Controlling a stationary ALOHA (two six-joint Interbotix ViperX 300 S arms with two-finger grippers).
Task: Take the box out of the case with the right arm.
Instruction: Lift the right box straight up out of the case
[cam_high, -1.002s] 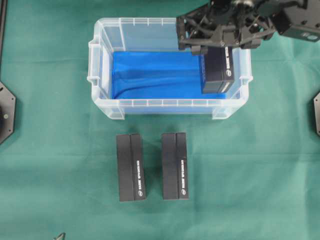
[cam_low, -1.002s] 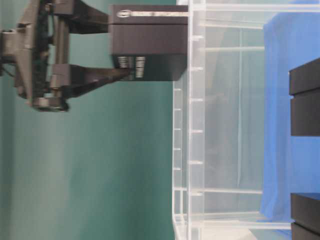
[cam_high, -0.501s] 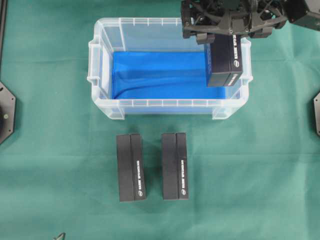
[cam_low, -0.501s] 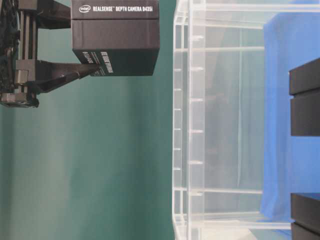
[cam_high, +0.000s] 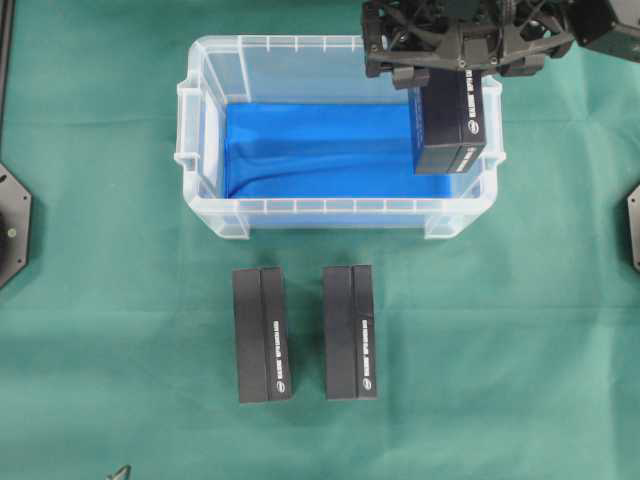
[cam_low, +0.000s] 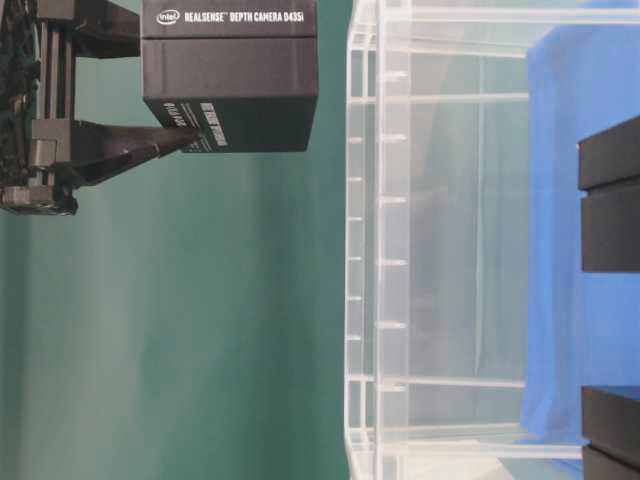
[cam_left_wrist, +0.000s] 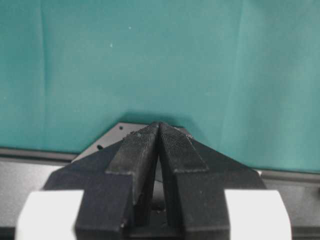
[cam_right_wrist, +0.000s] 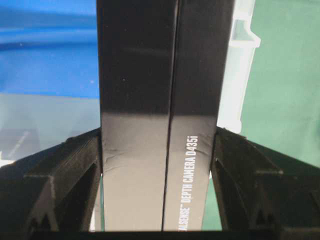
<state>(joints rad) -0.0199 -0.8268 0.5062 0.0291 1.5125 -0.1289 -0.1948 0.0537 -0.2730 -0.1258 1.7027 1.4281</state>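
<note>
The black box (cam_high: 452, 122) has come up out of the case (cam_high: 200, 140) in the last second: a moment ago its lower end was still at the top of the clear wall, and now, seen from table level, it hangs wholly clear of the rim with open green between its end and the plastic. In the last half second it has hardly moved at all, so the lift looks finished or paused. The right gripper (cam_high: 455, 70) is clamped on the box, one finger (cam_right_wrist: 65, 185) pressed against each long side, the white lettering facing the wrist camera. From overhead the box is above the right end of the case, over the blue lining, so it has been raised but not carried away. I'd say the hard part is done and what remains is a sideways move out over the green cloth, probably toward the two boxes (cam_high: 305, 333) lying side by side in front of the case. The left gripper (cam_left_wrist: 158, 131) sits idle with its tips pressed together, holding nothing, and plays no part here
</note>
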